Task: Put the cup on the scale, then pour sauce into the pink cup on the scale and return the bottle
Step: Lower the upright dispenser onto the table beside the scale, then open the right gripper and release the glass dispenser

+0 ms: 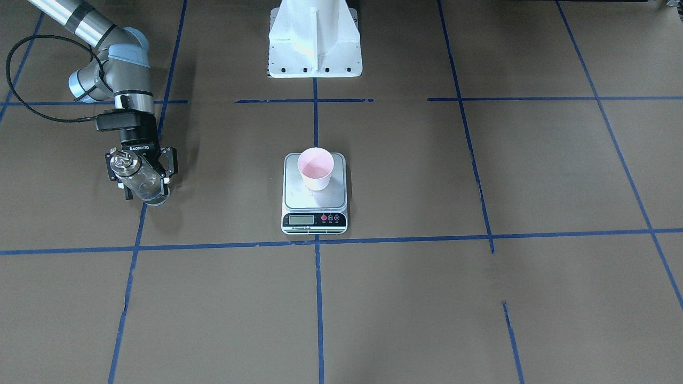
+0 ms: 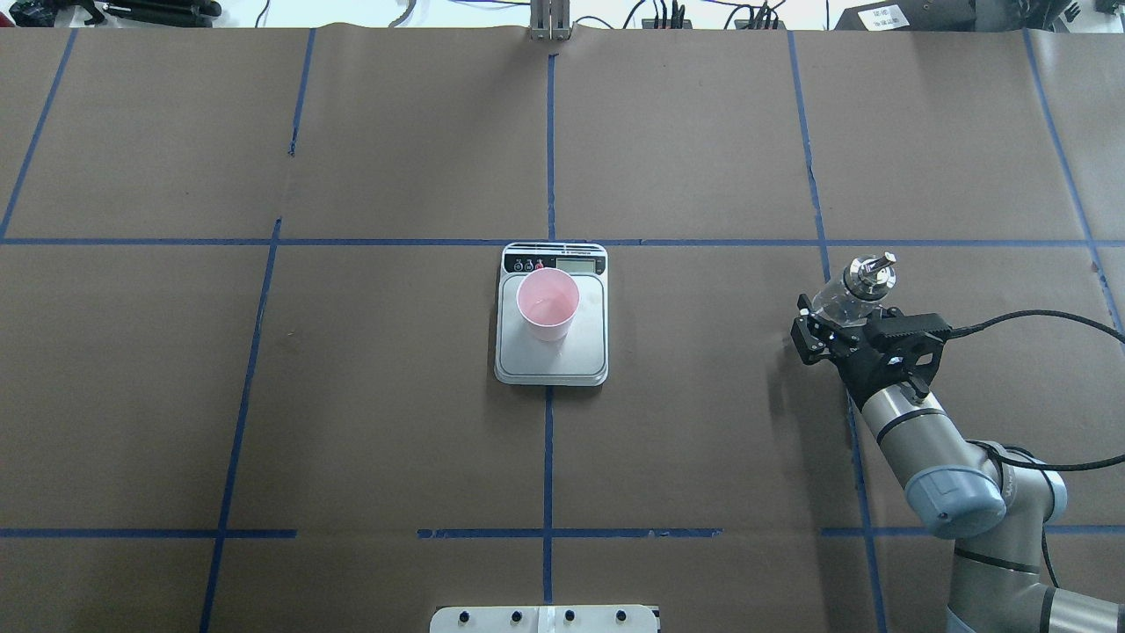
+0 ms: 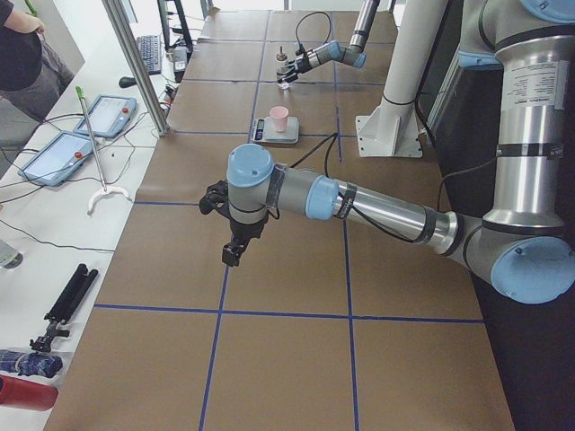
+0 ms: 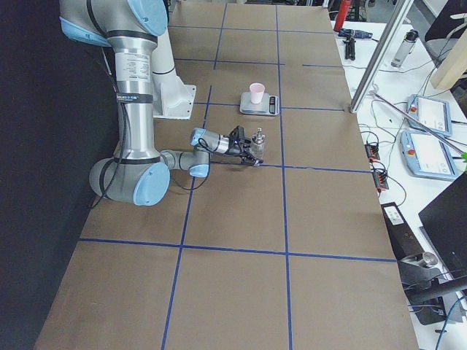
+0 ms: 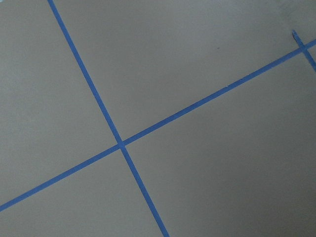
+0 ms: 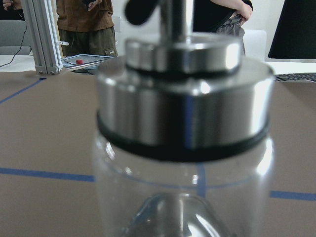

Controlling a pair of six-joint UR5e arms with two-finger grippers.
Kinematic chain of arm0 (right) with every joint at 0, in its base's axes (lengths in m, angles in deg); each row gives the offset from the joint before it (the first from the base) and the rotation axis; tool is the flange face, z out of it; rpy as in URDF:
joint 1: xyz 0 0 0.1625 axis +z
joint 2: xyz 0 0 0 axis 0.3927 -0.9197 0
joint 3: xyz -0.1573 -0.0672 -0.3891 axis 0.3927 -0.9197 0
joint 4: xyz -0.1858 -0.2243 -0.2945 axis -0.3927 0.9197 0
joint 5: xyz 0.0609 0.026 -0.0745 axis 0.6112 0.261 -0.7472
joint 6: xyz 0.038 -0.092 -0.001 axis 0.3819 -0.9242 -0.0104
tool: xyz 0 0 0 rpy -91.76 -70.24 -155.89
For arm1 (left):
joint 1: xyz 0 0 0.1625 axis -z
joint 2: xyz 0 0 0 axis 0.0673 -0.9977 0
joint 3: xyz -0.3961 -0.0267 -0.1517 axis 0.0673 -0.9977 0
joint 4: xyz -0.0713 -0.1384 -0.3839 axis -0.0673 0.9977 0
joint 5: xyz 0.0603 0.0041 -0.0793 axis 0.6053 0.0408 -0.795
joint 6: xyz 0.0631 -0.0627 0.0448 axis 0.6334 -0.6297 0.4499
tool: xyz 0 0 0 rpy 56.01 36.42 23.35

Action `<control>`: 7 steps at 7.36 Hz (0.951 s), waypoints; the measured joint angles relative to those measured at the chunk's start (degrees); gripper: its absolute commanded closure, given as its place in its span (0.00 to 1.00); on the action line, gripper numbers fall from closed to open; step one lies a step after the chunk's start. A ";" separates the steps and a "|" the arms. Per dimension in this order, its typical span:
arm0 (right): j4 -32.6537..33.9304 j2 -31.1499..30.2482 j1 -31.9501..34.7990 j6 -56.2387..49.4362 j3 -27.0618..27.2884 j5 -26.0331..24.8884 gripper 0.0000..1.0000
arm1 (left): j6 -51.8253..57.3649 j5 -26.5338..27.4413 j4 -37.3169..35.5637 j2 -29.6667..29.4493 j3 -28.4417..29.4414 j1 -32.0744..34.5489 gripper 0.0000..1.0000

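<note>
The pink cup [image 1: 315,168] stands upright on the rear half of the scale's silver plate [image 1: 315,200], at the table's middle. Its inside shows a faint sheen low down; I cannot tell whether that is sauce. My right gripper [image 1: 145,186] is shut on the clear glass bottle [image 1: 136,173], well off to the robot's right of the scale. The bottle [image 2: 866,274] is upright, spout on top, low at the table. Its silver collar [image 6: 182,113] fills the right wrist view. My left gripper [image 3: 235,251] hangs over bare table; whether it is open I cannot tell.
Blue tape lines grid the brown table [image 5: 121,143]. The white robot base [image 1: 315,40] stands behind the scale. Tablets [image 3: 54,154] and tools lie on the side bench beyond the table's far edge, where a person stands [image 6: 84,19].
</note>
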 measured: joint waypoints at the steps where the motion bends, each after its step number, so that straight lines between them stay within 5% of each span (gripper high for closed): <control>1: 0.00 0.00 0.01 -0.03 0.01 -0.07 0.00 | -0.04 0.00 0.00 0.02 0.00 0.00 0.00; 7: -0.58 -0.10 -0.01 -0.37 1.02 -1.14 0.00 | -0.07 0.00 0.03 -0.05 0.00 0.00 0.00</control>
